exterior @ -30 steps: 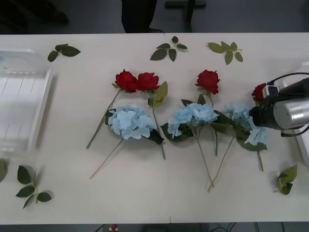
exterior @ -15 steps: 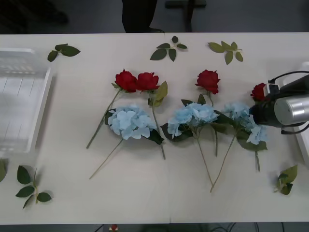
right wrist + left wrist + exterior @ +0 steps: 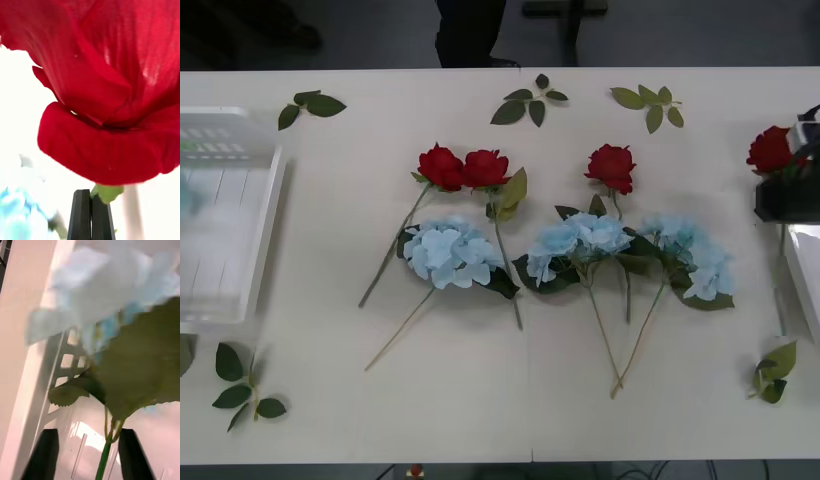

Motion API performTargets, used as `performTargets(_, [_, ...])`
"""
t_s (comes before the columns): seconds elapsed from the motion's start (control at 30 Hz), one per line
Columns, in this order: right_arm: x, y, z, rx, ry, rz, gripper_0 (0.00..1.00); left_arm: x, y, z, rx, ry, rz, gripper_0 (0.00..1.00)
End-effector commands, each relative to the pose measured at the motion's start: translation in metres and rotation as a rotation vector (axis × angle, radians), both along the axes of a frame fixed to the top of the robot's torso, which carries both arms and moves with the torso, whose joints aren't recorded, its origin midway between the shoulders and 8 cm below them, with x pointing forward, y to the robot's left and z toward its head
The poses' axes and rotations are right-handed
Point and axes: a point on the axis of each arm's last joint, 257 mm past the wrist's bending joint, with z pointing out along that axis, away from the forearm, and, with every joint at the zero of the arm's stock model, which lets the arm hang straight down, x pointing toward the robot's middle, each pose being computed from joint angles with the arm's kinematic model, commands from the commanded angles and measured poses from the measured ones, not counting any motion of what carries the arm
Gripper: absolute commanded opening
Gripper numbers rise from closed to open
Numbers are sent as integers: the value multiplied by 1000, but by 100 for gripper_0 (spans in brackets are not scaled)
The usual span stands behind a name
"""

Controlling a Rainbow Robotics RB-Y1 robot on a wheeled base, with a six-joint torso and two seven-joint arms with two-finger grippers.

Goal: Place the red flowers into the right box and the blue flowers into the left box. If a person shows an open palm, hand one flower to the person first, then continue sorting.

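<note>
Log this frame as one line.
right end effector: shut on red rose, lifted by right box | left end effector: open, blue flower stem between fingers, over left box

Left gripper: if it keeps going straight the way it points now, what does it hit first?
Probably the blue flower itself, whose stem runs up between the open left gripper. Beyond it comes the slotted wall of the left box; depth is hard to judge.

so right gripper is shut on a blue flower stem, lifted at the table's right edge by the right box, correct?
Not quite: the flower is red, not blue. The right wrist view shows the right gripper shut on the stem just under a red rose. The front view shows that rose lifted at the table's right edge, by the right box. The rest stands.
</note>
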Motion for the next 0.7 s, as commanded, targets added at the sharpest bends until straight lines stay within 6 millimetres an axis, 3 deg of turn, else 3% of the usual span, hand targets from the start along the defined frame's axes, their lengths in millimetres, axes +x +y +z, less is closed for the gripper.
performTargets(0.03, [-3,-30,58,-74,-41,106,0,7,2,26,34,-27,-37,68])
performTargets(0.1, [-7,-47,78,-91,-52,142,0,9,-7,36,12,-23,-47,77])
performTargets(0.23, [-9,-80,104,-139,-79,191,0,11,-28,65,-15,-18,-82,82])
performTargets(0.4, [-6,-119,104,-147,-108,217,0,20,-71,111,-31,-45,-174,83])
performTargets(0.53, [1,-149,93,-169,-138,203,0,36,-125,143,-51,-120,-305,83])
performTargets(0.6, [3,-159,87,-177,-140,195,0,44,-153,149,-64,-150,-370,83])
performTargets(0.7, [7,-165,86,-168,-156,180,0,58,-212,156,-120,-221,-497,83])
